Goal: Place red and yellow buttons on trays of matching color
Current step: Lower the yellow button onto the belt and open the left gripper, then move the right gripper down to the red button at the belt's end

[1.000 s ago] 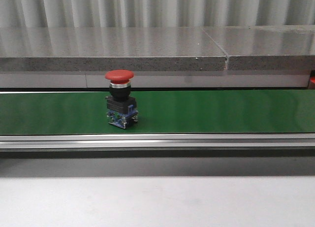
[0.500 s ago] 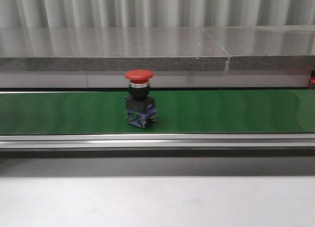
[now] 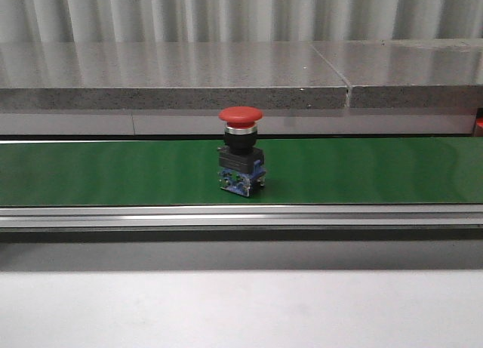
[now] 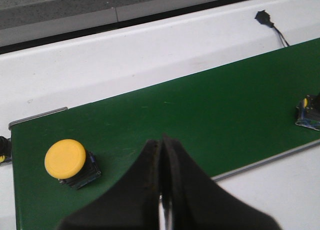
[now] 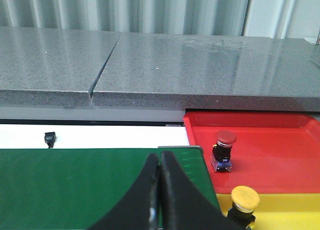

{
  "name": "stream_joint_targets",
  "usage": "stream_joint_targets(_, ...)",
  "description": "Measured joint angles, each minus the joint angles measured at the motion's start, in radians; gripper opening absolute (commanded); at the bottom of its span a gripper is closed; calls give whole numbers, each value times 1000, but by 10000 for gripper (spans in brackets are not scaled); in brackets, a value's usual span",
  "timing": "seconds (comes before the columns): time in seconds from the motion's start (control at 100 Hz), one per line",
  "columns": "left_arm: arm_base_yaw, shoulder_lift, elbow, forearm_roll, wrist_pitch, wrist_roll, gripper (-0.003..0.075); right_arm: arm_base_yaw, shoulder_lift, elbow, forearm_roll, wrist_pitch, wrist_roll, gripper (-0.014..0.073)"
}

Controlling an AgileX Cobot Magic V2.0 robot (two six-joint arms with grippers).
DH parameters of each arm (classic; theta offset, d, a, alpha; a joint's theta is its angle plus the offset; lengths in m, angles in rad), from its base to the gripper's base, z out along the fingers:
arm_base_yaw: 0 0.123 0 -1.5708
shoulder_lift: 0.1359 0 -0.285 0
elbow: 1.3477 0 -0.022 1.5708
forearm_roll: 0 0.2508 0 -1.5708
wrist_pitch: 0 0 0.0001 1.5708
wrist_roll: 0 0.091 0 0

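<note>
Movement of the red button (image 3: 241, 149) along the green belt (image 3: 377, 170) is what has changed: over the last second it has been carried from left of centre to the middle of the front view, standing upright on its black and blue base throughout, untouched by either arm. From this it can be judged that the belt is running toward the robot's right, where the trays are seen, so the button is being brought within reach of the right arm and a pickup will soon be called for. In the right wrist view the right claw (image 5: 159, 185) is seen pressed shut and empty, held above the belt's end; the red tray (image 5: 280, 140) and the yellow tray (image 5: 295, 210) lie just beyond that end, with one red-capped button (image 5: 224, 151) already on the red tray and one yellow-capped button (image 5: 244, 202) on the yellow tray. The moving red button is not shown in that view, so it is taken to be well apart from the right claw (and not yet graspable). In the left wrist view the left claw (image 4: 162, 190) is likewise closed on nothing, poised over the belt, with a yellow button (image 4: 67, 162) standing near it on the belt and only the blue base of another part (image 4: 308, 114) caught at the frame's edge.
</note>
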Motion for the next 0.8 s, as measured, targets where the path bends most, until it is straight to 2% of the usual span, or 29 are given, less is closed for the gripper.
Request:
stream_joint_targets(0.34, -19, -300, 163, -12, -7, 0, -20, 8, 0, 0, 0, 0, 0, -67)
stream_joint_targets(0.53, -19, -458, 238, -24, 32, 0, -20, 8, 0, 0, 0, 0, 0, -67)
stream_joint_targets(0.8, -19, -575, 291, -34, 94, 0, -20, 8, 0, 0, 0, -1, 0, -67)
